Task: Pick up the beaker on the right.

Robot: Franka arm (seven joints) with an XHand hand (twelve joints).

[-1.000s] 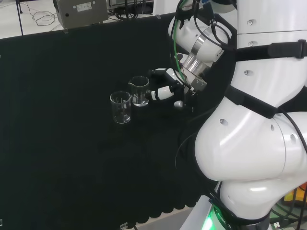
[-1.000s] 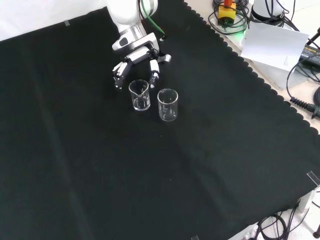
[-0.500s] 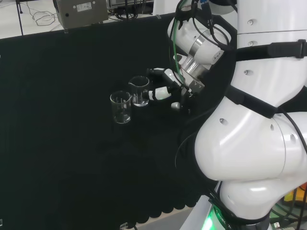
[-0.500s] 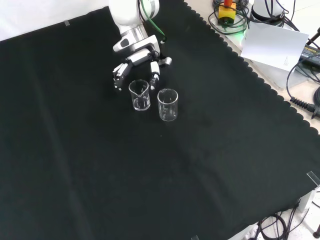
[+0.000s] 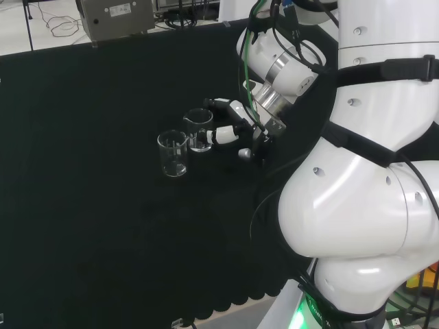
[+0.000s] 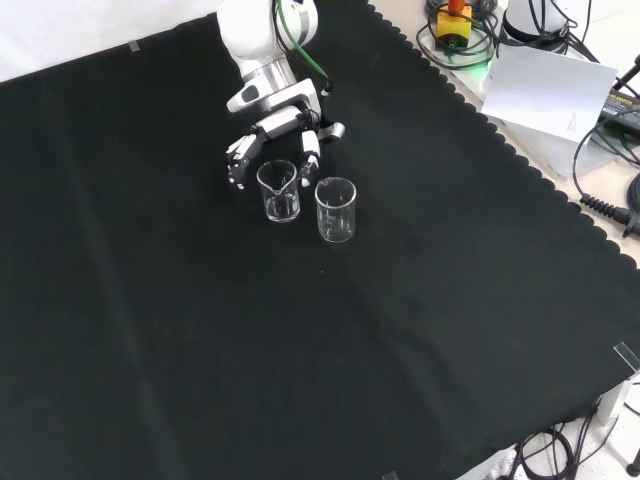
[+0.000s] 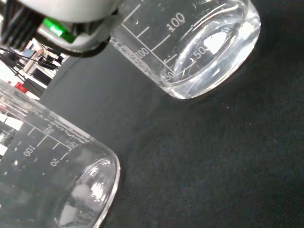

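Two clear beakers, one empty and the one nearer the hand holding a little clear liquid, stand close together on the black cloth. In the head view the right one (image 5: 199,129) stands a little behind the left one (image 5: 173,153). In the front view these are the beaker nearer the hand (image 6: 279,190) and the other beaker (image 6: 336,209). The hand (image 5: 232,130) (image 6: 275,125) is open and low over the cloth, with relaxed fingers (image 6: 237,160) spread to either side of the nearer beaker. I cannot tell whether they touch the glass. The wrist view looks past a white part of the hand (image 7: 71,14) at both beakers (image 7: 199,52) (image 7: 52,185), close up.
The arm's white links (image 5: 357,171) take up the right of the head view. A grey box (image 5: 113,17) stands beyond the cloth's far edge. In the front view, cables and a white sheet (image 6: 550,90) lie off the cloth's scalloped right edge.
The hand has moved closer to the beaker nearest it, and its fingers now reach along both sides of the glass. Neither beaker has moved.
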